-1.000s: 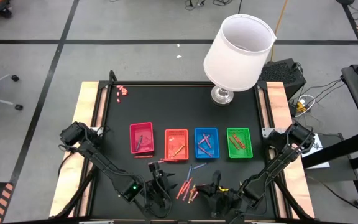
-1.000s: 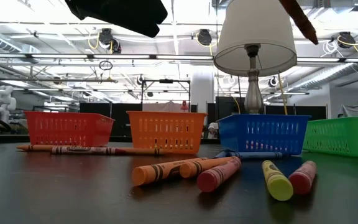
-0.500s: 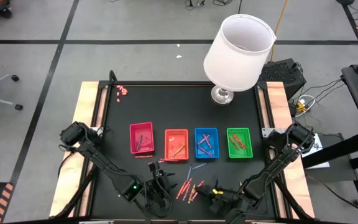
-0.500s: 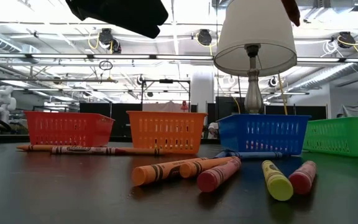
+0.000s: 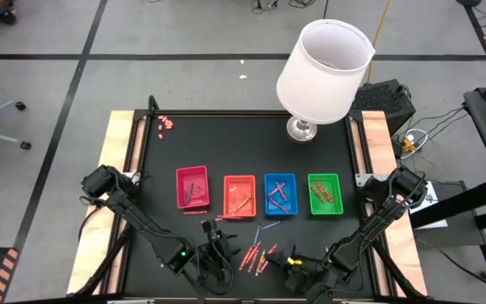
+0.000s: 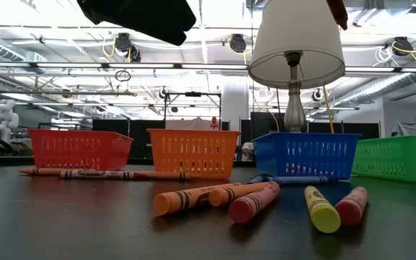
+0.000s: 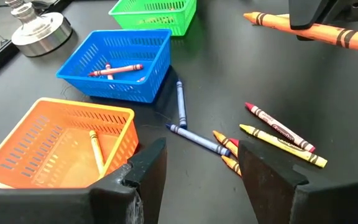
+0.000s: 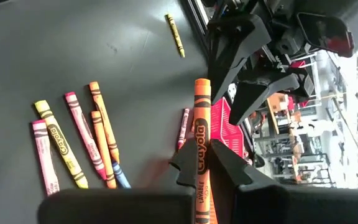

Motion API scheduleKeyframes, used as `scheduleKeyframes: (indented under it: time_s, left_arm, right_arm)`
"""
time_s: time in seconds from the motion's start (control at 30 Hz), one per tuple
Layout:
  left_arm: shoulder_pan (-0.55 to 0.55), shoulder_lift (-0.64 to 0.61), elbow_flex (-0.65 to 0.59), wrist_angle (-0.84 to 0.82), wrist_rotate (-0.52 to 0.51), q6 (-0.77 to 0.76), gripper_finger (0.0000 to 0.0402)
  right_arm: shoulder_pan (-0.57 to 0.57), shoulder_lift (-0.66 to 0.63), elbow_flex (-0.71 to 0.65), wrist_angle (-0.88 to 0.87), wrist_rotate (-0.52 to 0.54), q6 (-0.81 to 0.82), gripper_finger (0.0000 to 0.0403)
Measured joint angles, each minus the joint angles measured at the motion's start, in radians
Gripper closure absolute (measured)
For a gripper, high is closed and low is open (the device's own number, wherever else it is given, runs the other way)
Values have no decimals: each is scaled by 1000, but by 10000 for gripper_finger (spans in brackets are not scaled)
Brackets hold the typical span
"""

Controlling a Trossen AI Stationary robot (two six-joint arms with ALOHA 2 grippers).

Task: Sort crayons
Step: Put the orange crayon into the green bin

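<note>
grey floor (image 5: 49, 84) crossed by dark tape lines; a white lampshade (image 5: 324, 69) stands at the black bench's (image 5: 226, 139) far edge; pipes (image 6: 121, 66) run under a bright ceiling.

Bright, even light fills the scene, coming from ceiling lights (image 6: 237, 43) strung along the rafters in the low view; they glare white against the pale ceiling. The lamp shade (image 5: 324, 70) is the brightest thing seen from above, nearly washed out. The black table (image 5: 226, 143) swallows light and shows only faint, soft shadows. In the low view the nearest crayons (image 6: 322, 209) are slightly soft and the dark shape hanging at the top is blurred. In the right wrist view, the room past the table edge is overexposed to white. Both wrist views curve a little toward their edges.
</note>
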Motion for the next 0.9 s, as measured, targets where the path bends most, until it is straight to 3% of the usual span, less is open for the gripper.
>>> scheduleKeyframes:
  time_s: [0.17, 0.5, 0.9]
  left_arm:
    - [0, 0, 0, 0, 0, 0, 206]
    - [0, 0, 0, 0, 0, -1, 206]
    - [0, 0, 0, 0, 0, -2, 206]
  right_arm:
    - [0, 0, 0, 0, -4, 87, 398]
    - [-27, 1, 0, 0, -153, 434, 398]
    - [-72, 1, 0, 0, -157, 655, 398]
